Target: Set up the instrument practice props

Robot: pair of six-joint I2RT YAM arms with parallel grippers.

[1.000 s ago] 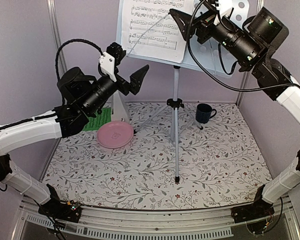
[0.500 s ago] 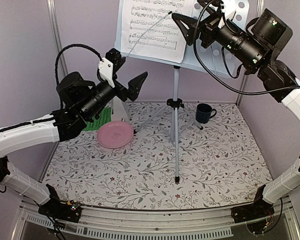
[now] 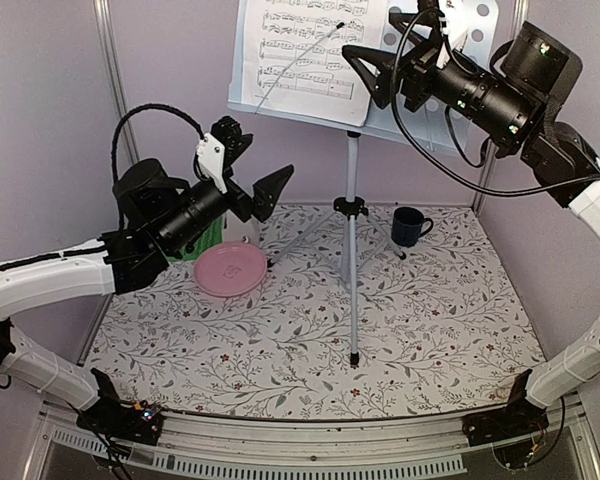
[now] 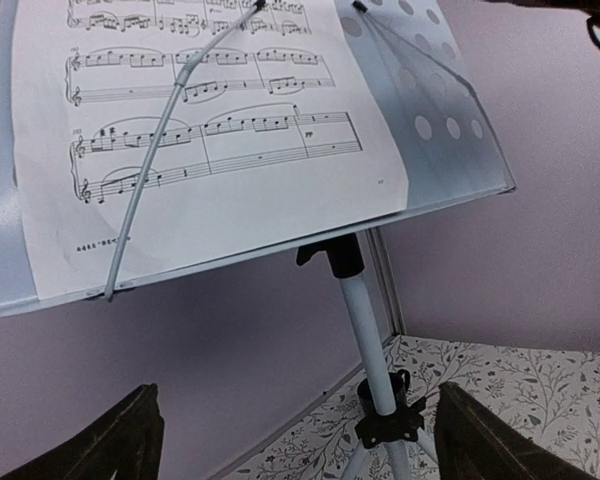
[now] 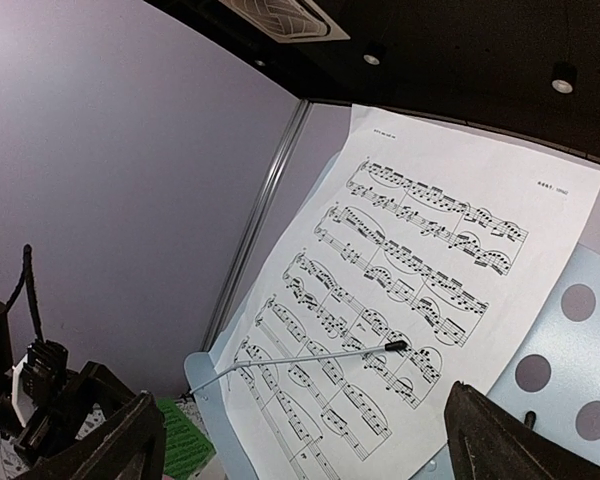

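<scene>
The pale blue-grey music stand point(image 3: 460, 30) stands on its silver tripod point(image 3: 352, 250) at the back of the table. The white music sheet point(image 3: 300, 50) rests on its desk under a thin wire arm. The green textured mat point(image 3: 198, 240) lies at the back left, partly hidden by my left arm. The white metronome point(image 3: 240, 228) stands behind my left gripper point(image 3: 252, 160), which is open and empty in the air left of the stand pole point(image 4: 365, 330). My right gripper point(image 3: 395, 40) is open and empty, high up facing the white sheet point(image 5: 410, 300).
A pink plate point(image 3: 230, 268) lies on the floral cloth in front of the metronome. A dark blue mug point(image 3: 410, 226) stands right of the tripod. Purple walls close in the back and both sides.
My left gripper has dropped a little lower beside the stand pole. My right gripper has shifted slightly down in front of the stand's desk. Both stay open and empty.
</scene>
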